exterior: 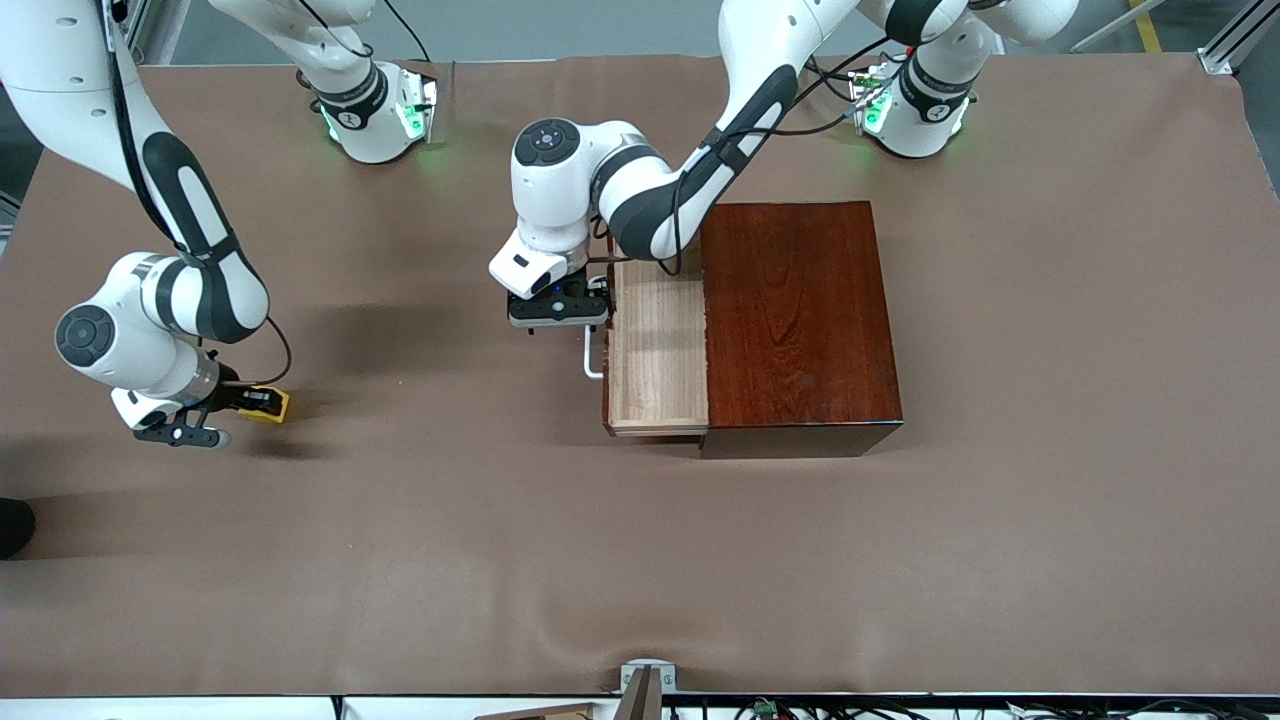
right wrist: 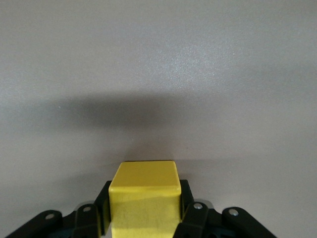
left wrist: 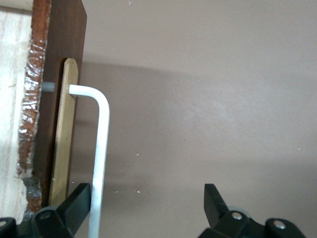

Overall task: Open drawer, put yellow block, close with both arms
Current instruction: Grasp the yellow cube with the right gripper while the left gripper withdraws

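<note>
The dark reddish-brown box (exterior: 795, 320) stands mid-table with its pale-wood drawer (exterior: 655, 350) pulled partly out and empty. The drawer's white bar handle (exterior: 592, 360) faces the right arm's end of the table. My left gripper (exterior: 560, 310) is at the handle and open. In the left wrist view the handle (left wrist: 101, 148) runs just inside one finger (left wrist: 79, 201) of the left gripper (left wrist: 147, 201), whose jaws stand wide apart. My right gripper (exterior: 255, 402) is shut on the yellow block (exterior: 272, 405), low over the table at the right arm's end. The right wrist view shows the block (right wrist: 143, 191) between the right gripper's (right wrist: 143, 210) fingers.
A brown mat (exterior: 640, 560) covers the table. The arms' bases with green lights (exterior: 375, 120) (exterior: 915, 110) stand along the table's edge farthest from the front camera. A dark object (exterior: 12, 525) shows at the view's edge near the right arm's end.
</note>
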